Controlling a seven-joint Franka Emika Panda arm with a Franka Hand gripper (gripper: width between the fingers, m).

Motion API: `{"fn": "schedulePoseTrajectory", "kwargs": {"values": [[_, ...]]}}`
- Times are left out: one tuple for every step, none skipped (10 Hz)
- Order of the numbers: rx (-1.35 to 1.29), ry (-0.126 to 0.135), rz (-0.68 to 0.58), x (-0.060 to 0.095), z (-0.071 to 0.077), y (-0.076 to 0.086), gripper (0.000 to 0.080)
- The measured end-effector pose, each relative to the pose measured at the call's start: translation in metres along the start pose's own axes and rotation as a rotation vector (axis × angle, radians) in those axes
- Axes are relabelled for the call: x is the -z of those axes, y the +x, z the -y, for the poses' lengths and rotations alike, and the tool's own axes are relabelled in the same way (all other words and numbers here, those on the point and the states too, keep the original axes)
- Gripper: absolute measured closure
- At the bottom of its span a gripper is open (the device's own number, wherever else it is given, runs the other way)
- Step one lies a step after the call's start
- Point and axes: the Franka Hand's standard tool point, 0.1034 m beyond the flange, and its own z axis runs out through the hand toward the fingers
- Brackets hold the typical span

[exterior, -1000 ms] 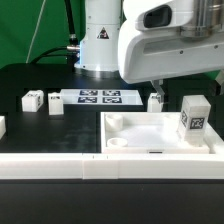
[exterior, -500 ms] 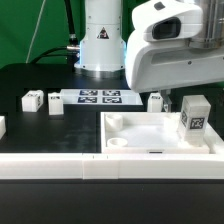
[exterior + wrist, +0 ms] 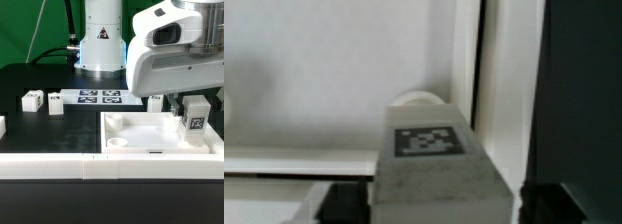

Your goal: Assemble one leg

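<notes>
A leg (image 3: 195, 115), a small white block with a marker tag on its face, stands upright in the front right corner of the wide white tray-like piece (image 3: 140, 125). My gripper (image 3: 192, 100) hangs right over this leg, and the leg's top shows below its big white body. In the wrist view the leg (image 3: 434, 150) fills the space between my two dark fingers (image 3: 331, 205). The jaws straddle it and look open. Whether the pads touch its sides I cannot tell.
More legs stand on the black table: two at the exterior view's left (image 3: 32, 100) (image 3: 56, 105) and one behind the tray (image 3: 156, 101). The marker board (image 3: 98, 97) lies at the back before the robot base (image 3: 100, 40). A white ledge (image 3: 60, 165) runs along the front.
My gripper has moved toward the exterior view's right and down, from beside the leg in the tray to right over it. The leg has not moved.
</notes>
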Motion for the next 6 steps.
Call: {"fn": "schedulePoseTrajectory", "kwargs": {"values": [[-0.001, 0.001, 0.0, -0.0001, -0.0003, 0.0, 0.0509], [-0.022, 0.001, 0.0, -0.0001, -0.0004, 0.0, 0.0509], [-0.045, 0.001, 0.0, -0.0001, -0.0004, 0.0, 0.0509], [-0.052, 0.001, -0.006, -0.0005, -0.0002, 0.0004, 0.0509], [-0.114, -0.002, -0.049, -0.0025, 0.0009, -0.0024, 0.0509], [-0.256, 0.002, -0.068, -0.0035, 0.0029, -0.0056, 0.0509]]}}
